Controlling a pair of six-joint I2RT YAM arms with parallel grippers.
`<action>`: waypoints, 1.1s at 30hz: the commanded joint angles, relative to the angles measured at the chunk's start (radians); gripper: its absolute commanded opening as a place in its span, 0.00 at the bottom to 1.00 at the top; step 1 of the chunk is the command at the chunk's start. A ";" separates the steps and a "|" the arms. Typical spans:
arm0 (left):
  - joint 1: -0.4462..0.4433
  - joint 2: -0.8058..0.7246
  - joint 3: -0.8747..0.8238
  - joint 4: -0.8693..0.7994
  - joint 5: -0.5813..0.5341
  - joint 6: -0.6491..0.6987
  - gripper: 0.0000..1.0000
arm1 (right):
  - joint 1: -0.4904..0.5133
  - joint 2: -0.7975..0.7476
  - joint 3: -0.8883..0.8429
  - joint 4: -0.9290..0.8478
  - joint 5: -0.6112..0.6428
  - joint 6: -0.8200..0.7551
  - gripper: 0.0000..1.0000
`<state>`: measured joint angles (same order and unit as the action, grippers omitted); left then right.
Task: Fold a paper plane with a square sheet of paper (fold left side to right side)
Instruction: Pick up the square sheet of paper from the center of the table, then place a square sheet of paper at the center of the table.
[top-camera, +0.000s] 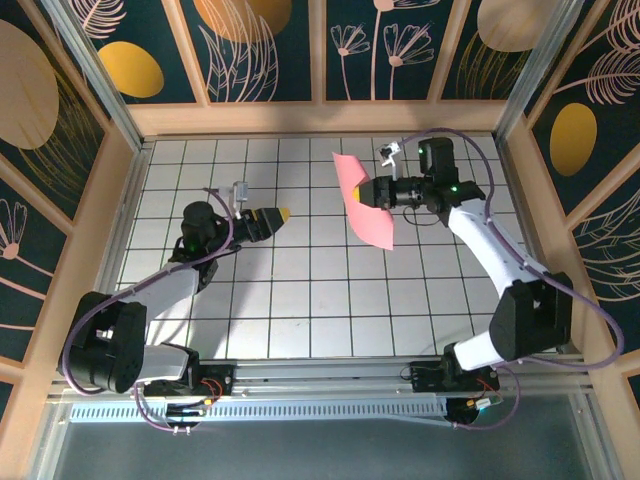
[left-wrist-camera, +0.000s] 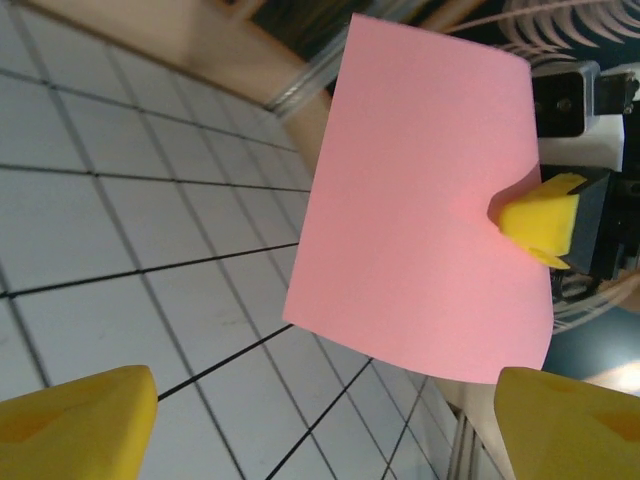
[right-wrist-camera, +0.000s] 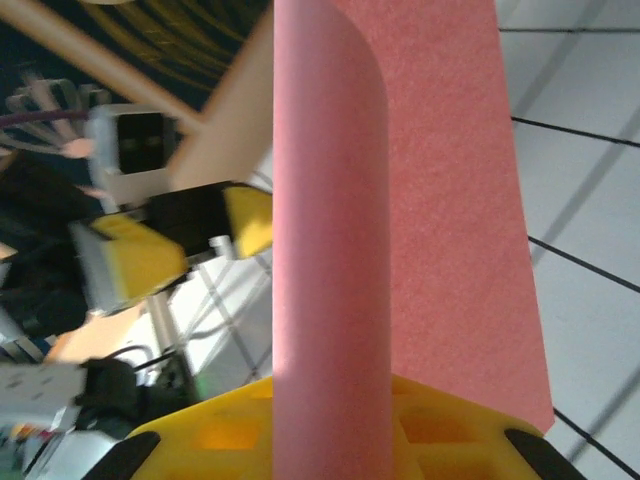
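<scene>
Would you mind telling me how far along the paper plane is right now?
Done: the pink sheet is off the table, pinched by the right tool; it looks curled over, with no sharp crease. In hand: it hangs in the air while the left tool stands open, apart from it. Left: pressing the left-to-right fold flat and all later folds; no nose or wings show yet.

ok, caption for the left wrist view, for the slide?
Right pincer grips the pink paper by its edge above the tiled table, framed by the open left pincer.
</scene>
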<state>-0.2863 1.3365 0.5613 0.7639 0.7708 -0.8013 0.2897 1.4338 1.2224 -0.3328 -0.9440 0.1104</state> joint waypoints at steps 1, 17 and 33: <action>-0.001 0.014 0.055 0.188 0.126 -0.006 0.88 | 0.006 -0.052 0.046 0.007 -0.205 -0.026 0.21; -0.102 0.075 0.284 0.046 0.245 0.144 0.90 | 0.094 -0.075 0.049 0.160 -0.298 0.048 0.20; -0.106 0.054 0.336 -0.165 0.220 0.277 0.03 | 0.067 -0.036 0.078 0.025 -0.144 -0.057 0.21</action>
<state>-0.3885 1.4128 0.8669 0.6655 0.9890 -0.5865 0.3653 1.3926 1.2675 -0.2790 -1.1194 0.0845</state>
